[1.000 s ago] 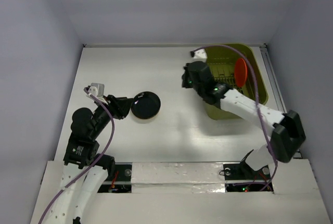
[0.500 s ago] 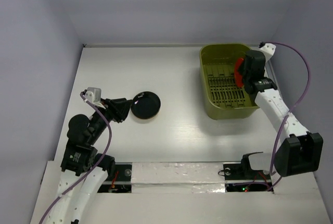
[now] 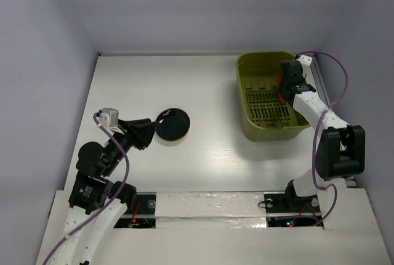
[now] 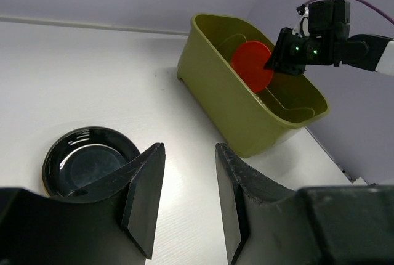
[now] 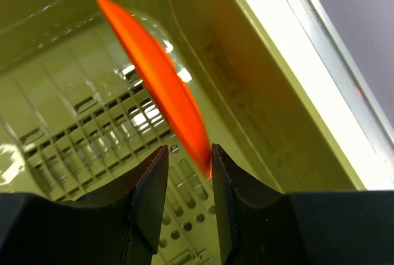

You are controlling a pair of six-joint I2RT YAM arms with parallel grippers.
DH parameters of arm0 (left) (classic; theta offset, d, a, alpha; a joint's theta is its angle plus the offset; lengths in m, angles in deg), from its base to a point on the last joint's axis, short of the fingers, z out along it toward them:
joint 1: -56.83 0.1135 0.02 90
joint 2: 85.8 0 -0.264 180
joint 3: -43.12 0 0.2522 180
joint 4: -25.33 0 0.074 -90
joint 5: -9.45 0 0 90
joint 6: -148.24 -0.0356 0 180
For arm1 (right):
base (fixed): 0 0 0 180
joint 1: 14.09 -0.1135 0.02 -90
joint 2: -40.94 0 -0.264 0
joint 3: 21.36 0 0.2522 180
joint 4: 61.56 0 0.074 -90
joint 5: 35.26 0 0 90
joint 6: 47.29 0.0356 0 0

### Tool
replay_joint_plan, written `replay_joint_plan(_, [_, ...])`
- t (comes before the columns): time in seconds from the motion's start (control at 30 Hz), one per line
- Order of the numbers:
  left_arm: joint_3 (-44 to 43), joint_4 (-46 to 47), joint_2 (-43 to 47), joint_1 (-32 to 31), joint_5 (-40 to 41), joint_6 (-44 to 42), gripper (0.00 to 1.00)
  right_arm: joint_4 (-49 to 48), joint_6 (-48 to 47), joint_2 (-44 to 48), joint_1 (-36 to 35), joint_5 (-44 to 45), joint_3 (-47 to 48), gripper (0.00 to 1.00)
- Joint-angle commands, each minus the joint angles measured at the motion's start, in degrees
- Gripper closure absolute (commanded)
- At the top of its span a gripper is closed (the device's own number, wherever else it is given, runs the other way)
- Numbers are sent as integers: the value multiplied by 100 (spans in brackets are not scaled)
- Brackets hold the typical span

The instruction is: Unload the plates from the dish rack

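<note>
Your right gripper (image 5: 189,157) straddles the rim of the red plate (image 5: 157,83) in the rack (image 5: 265,98), jaws apart. Close on it, then lift clear. Your left gripper (image 4: 189,175) hangs spread and empty.

Right wrist view: dish rack (image 5: 246,92) cut off on every side; lower rim of the orange-red plate (image 5: 154,80) between the jaws of the right gripper (image 5: 187,157), contact not discernible; left wrist view: near rim of the black plate (image 4: 86,157) hidden behind a finger (image 4: 144,197) of the left gripper (image 4: 189,148); rack's far wall partly masked by the right arm (image 4: 369,49); top view: orange-red plate mostly concealed.
</note>
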Motion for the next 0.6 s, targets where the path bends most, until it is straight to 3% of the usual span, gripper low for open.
replay_joint_plan(0.0, [-64, 148, 109, -75, 53, -24, 64, 51, -181, -103, 90, 314, 436, 61])
replay_joint_plan(0.23, [-82, 113, 188, -180, 123, -33, 64, 253, -313, -516, 90, 604, 779, 68])
replay_joint_plan(0.37, [-82, 112, 206, -181, 123, -33, 64, 332, -357, -490, 90, 666, 788, 83])
replay_joint_plan(0.57, [-91, 112, 250, -286, 141, -33, 64, 543, -462, -288, 29, 736, 919, 95])
